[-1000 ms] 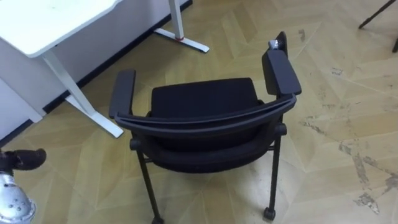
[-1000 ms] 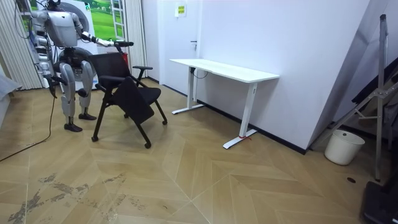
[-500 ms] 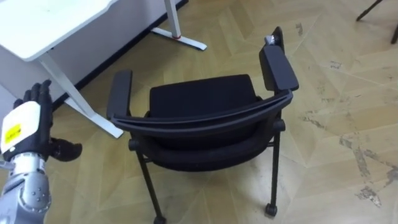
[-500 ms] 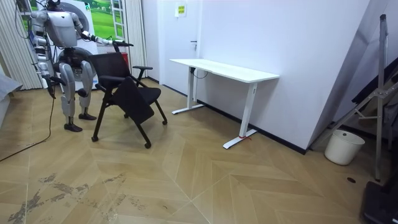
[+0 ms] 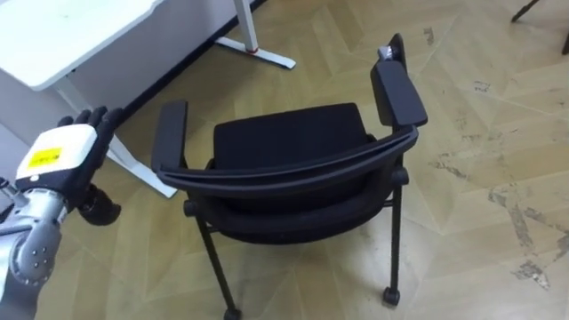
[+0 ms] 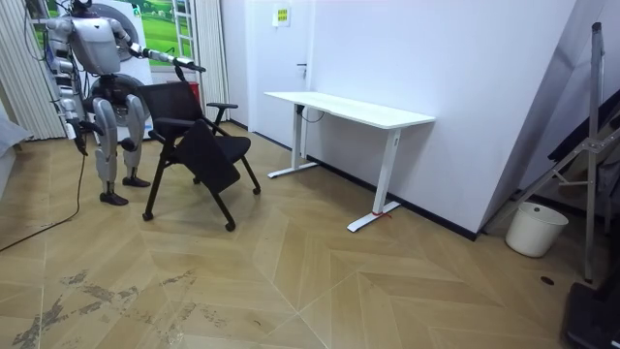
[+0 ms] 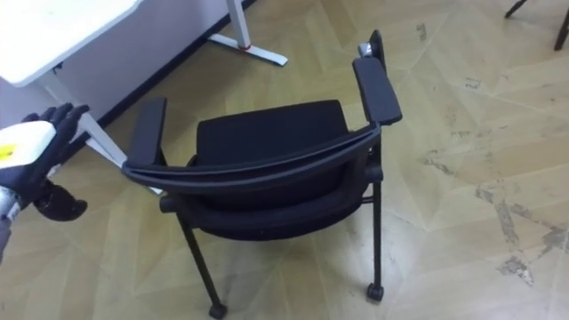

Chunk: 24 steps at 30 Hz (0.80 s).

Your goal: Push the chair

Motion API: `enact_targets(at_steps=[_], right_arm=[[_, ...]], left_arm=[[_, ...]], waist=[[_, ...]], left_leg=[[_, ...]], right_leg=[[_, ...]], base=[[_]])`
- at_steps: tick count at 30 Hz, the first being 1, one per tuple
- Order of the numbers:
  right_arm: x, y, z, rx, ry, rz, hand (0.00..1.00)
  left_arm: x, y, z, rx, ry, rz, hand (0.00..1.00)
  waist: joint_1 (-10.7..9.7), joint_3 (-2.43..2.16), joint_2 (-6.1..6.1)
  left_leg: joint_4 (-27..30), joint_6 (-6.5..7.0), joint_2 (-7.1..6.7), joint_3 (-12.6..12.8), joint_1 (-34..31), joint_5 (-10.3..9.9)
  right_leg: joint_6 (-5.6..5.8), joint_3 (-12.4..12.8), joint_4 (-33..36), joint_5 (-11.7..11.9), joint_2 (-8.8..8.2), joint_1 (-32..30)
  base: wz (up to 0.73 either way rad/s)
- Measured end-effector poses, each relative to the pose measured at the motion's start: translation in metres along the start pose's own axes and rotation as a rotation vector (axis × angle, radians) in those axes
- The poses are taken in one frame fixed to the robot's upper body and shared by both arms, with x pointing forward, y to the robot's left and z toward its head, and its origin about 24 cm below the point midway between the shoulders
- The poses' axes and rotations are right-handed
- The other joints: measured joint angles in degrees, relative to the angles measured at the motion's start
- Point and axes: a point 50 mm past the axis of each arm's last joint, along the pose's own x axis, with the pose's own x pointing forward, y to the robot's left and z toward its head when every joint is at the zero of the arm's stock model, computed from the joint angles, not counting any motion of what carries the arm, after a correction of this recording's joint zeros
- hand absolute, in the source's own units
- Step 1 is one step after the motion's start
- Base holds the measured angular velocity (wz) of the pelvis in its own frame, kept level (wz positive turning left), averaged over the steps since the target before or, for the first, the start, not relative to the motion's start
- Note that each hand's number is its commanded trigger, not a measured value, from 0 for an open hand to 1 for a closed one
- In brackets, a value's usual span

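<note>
A black chair (image 5: 293,147) with two armrests stands right in front of me, its curved backrest (image 5: 293,173) toward me and its seat facing the white desk. My left hand (image 5: 62,160) is raised to the left of the chair's left armrest (image 5: 169,133), open with fingers straight and apart from it. In the room view I stand behind the chair (image 6: 199,136) with my left hand (image 6: 189,65) held out above the backrest. My right hand (image 6: 79,143) hangs at my side, too small to read.
A white desk (image 5: 62,36) on white legs stands just beyond the chair at the upper left, one foot (image 5: 267,58) near the seat front. Bare wood floor lies to the right. A white bucket (image 6: 535,228) stands far off by the wall.
My left hand has moved level from the lower left corner to the right, closer to the chair's left armrest. The chair has not moved.
</note>
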Motion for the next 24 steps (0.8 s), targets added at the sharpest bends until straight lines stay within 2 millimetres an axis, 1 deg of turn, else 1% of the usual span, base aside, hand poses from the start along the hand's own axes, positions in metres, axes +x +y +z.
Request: enact_targets(at_steps=[4,9,10,12,13,14,15,17,19,21,23,24], right_arm=[[0.0,0.0,-0.001,-0.002,0.002,-0.009,0.0],[0.0,-0.001,-0.001,-0.004,0.001,-0.011,0.0],[0.0,-0.001,-0.001,-0.006,0.002,-0.01,0.0],[0.0,-0.001,-0.001,-0.004,0.005,-0.01,0.0],[0.0,-0.001,-0.001,-0.006,0.005,-0.01,0.0],[0.0,0.0,-0.001,-0.014,0.006,-0.008,0.0],[0.0,0.001,-0.001,-0.022,0.005,-0.007,0.0],[0.0,0.002,0.0,-0.03,0.006,-0.011,0.0],[0.001,0.002,0.002,-0.028,0.003,-0.02,0.0],[0.001,0.003,0.005,-0.024,-0.004,-0.029,0.0],[0.001,0.003,0.006,-0.027,-0.006,-0.032,0.0],[0.001,0.004,0.006,-0.025,-0.006,-0.032,0.0]], left_arm=[[0.0,0.003,0.005,0.011,-0.024,-0.012,0.0],[0.0,-0.003,0.011,0.018,-0.05,-0.077,0.0],[0.0,-0.004,0.012,0.019,-0.054,-0.085,0.0],[-0.001,-0.006,0.019,0.032,-0.077,-0.126,0.0],[-0.001,-0.007,0.02,0.04,-0.083,-0.136,0.0],[-0.002,-0.006,0.025,0.059,-0.101,-0.159,0.0],[-0.004,-0.003,0.031,0.08,-0.128,-0.172,0.0],[-0.006,0.003,0.039,0.1,-0.167,-0.179,0.0],[-0.008,0.006,0.046,0.112,-0.198,-0.185,0.0],[-0.01,0.007,0.052,0.117,-0.22,-0.194,0.0],[-0.011,0.007,0.056,0.121,-0.234,-0.213,0.0],[-0.011,0.007,0.057,0.123,-0.237,-0.224,0.0]], waist=[[-0.09,0.05,0.02],[-0.22,0.45,-0.58],[-0.17,0.38,-0.49],[-0.15,0.62,-0.99],[-0.15,0.63,-1.12],[-0.14,0.62,-1.3],[-0.19,0.48,-1.51],[-0.26,0.48,-1.65],[-0.44,0.41,-1.57],[-0.7,0.18,-1.24],[-1.14,0.07,-1.05],[-1.32,0.08,-1.01]], left_leg=[[0.0,0.0,-0.03,0.14,0.08,0.0],[0.09,0.0,-0.04,0.19,0.25,0.0],[0.1,0.0,-0.04,0.19,0.2,0.0],[0.1,0.0,-0.05,0.07,0.15,0.0],[0.11,0.0,-0.05,0.06,0.12,0.0],[0.22,0.0,-0.05,0.04,-0.23,0.0],[0.55,0.0,-0.08,0.04,-0.76,0.0],[0.67,0.0,-0.08,-0.05,-0.84,0.0],[0.7,0.0,-0.06,-0.1,-0.99,0.0],[0.71,0.0,-0.06,-0.08,-0.94,0.0],[0.71,0.0,-0.05,-0.08,-0.81,0.0],[0.71,0.0,-0.05,-0.08,-0.69,0.0]], right_leg=[[0.01,0.09,0.0,-0.01,-0.04,-0.03],[0.01,0.21,0.09,-0.02,-0.05,-0.05],[0.01,0.21,0.1,-0.02,-0.05,-0.04],[0.01,0.08,0.13,-0.02,-0.09,0.0],[0.01,0.06,0.14,-0.02,-0.09,0.0],[0.01,0.07,0.06,-0.02,-0.1,-0.16],[0.01,0.03,0.06,-0.02,-0.17,-0.51],[0.0,-0.01,0.19,-0.01,-0.18,-0.72],[0.0,0.01,0.23,-0.01,-0.17,-0.66],[-0.01,0.08,0.22,0.0,-0.15,-0.64],[-0.01,0.06,0.21,0.0,-0.15,-0.47],[0.0,0.07,0.17,0.0,-0.14,-0.33]], base=[[0.0],[0.0],[0.0],[0.0],[0.0],[0.0],[0.0],[0.0],[0.0],[0.0],[0.0],[0.0]])
